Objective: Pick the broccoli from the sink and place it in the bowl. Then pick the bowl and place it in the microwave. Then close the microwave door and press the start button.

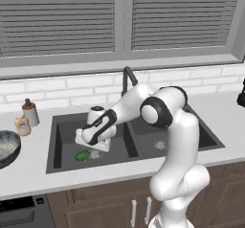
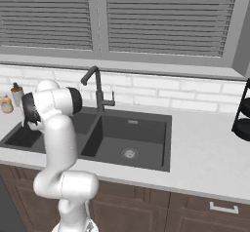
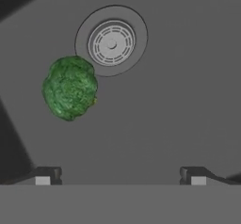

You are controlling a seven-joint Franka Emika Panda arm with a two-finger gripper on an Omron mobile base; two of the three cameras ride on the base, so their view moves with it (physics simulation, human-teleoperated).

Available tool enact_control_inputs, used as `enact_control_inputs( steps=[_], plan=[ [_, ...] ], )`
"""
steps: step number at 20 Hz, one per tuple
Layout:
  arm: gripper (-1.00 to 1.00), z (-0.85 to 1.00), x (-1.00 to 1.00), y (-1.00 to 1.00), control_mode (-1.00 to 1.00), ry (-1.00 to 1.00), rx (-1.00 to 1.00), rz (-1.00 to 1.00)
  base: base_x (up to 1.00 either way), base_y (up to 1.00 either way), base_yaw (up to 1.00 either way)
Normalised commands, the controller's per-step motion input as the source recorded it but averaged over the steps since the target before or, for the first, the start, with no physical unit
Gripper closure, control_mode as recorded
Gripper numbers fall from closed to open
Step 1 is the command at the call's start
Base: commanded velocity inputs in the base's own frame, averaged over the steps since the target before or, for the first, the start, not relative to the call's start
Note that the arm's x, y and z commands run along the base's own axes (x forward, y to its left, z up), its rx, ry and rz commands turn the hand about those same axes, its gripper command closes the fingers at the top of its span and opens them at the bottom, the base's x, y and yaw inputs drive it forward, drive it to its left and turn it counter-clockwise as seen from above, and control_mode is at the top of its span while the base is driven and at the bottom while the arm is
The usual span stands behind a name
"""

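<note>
Gripper (image 3: 120, 175): jaws stand wide apart and hold nothing; you see both dark tips at the bottom of the hand view, with bare basin floor between them.
Broccoli (image 3: 70, 87): lies on the floor of the sink's left basin, touching the rim of the round drain (image 3: 111, 43). In the hand view it sits off to the left of the midline between your fingertips and further along the hand's line of sight than the tips, so it is not yet framed.
Hand position: low over the left basin, just above the broccoli (image 1: 83, 156) as the left base view shows it, beside the drain.
Step in hand: likely the approach to the first pick. Shift the hand until the floret sits centred between the tips before you descend, then go down until the tips reach either side of the lumpy head, and close gently; a grip on one edge could let it roll toward the drain.
Sink (image 1: 57, 145): dark walls close by the drain; keep the wrist clear of them and of the faucet (image 1: 128, 78) behind.
Bowl (image 1: 7, 146): on the counter well left of the drain, outside the sink, ready for the drop.
</note>
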Motion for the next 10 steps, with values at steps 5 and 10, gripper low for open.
enact_control_inputs(
  steps=[5, 10],
  plan=[
    [-1.0, -0.25, 0.16, 0.0, -1.0, 0.0, 0.0, 0.0, 0.0, 0.0, 0.0],
    [-1.0, -0.18, 0.17, 0.0, -1.0, 0.0, 0.0, 0.0, 0.0, 0.0, 0.0]
  ],
)
